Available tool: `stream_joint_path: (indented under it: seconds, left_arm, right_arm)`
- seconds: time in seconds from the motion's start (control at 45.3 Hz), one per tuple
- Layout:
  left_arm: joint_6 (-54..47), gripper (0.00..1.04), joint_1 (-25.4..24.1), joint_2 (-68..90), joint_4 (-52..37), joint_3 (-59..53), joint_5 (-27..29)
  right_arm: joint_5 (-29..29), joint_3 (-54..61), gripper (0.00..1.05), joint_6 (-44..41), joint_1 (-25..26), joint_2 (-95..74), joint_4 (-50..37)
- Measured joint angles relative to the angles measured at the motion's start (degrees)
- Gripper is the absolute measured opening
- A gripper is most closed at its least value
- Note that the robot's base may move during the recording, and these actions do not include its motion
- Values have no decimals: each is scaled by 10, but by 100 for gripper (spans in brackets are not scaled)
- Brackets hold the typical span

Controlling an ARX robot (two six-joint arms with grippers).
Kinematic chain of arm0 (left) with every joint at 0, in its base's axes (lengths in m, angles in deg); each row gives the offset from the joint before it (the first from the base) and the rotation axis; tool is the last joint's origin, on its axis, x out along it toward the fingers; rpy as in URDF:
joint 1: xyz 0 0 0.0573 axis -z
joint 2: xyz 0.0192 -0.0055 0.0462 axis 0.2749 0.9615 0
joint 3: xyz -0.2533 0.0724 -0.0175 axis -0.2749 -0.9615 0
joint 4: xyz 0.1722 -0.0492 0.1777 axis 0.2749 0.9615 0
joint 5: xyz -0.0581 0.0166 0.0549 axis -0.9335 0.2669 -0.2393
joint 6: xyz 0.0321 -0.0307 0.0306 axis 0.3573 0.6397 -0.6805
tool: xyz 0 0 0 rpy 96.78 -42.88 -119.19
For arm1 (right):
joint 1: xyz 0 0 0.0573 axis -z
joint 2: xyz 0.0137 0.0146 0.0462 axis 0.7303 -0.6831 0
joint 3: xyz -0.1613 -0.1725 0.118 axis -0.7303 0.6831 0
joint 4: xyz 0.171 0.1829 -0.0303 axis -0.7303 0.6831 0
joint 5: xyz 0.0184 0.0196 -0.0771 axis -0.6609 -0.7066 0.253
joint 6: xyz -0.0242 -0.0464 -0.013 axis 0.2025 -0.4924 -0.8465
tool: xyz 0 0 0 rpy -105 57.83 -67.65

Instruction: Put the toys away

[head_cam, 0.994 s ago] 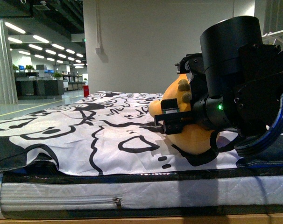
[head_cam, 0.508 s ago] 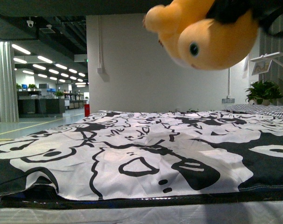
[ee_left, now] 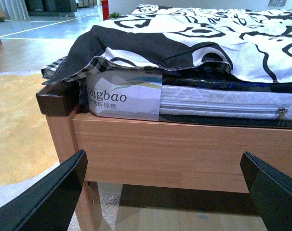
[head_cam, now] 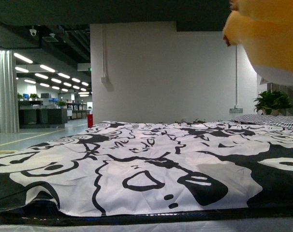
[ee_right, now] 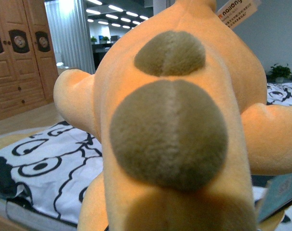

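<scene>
The orange-yellow plush toy (head_cam: 270, 41) hangs at the top right of the front view, high above the bed, with a paler underside showing. In the right wrist view the plush toy (ee_right: 170, 125) fills the picture, with two brown-grey spots on its back and a tag at its top. My right gripper is shut on it; its fingers are hidden behind the plush. My left gripper (ee_left: 167, 192) is open and empty, low beside the wooden bed frame (ee_left: 184, 144). Neither arm shows in the front view.
A bed with a black-and-white patterned sheet (head_cam: 146, 159) spans the front view. The mattress (ee_left: 223, 98) edge sits on the frame. A white wall (head_cam: 161, 72) and a potted plant (head_cam: 272, 102) stand behind. Wooden cabinets (ee_right: 18, 53) are off to one side.
The plush toy has been lifted off the bed, rising and shifting right until only part of it shows at the top right. The right arm has left the front view.
</scene>
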State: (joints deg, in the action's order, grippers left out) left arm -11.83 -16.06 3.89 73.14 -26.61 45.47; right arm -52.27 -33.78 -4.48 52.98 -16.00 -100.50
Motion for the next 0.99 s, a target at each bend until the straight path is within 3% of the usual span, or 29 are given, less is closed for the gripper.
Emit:
stream_joint_path:
  seconds: [0.155,0.331,0.442,0.706,0.795,0.994]
  left_arm:
    - [0,99,0,0,0,0,0]
    - [0,99,0,0,0,0,0]
    - [0,99,0,0,0,0,0]
    - [0,98,0,0,0,0,0]
    - [0,99,0,0,0,0,0]
    - [0,99,0,0,0,0,0]
  right_arm:
    - [-57,104,8,35,71,99,9]
    - [-68,211,8,51,93,220,72]
    - [-3,265,8,35,22,303,119]
    - [212,355,8,-58,-203,351,71]
    - [235,389,8,-86,-229,367,68]
    - [259,389,8,-102,-231,386,73]
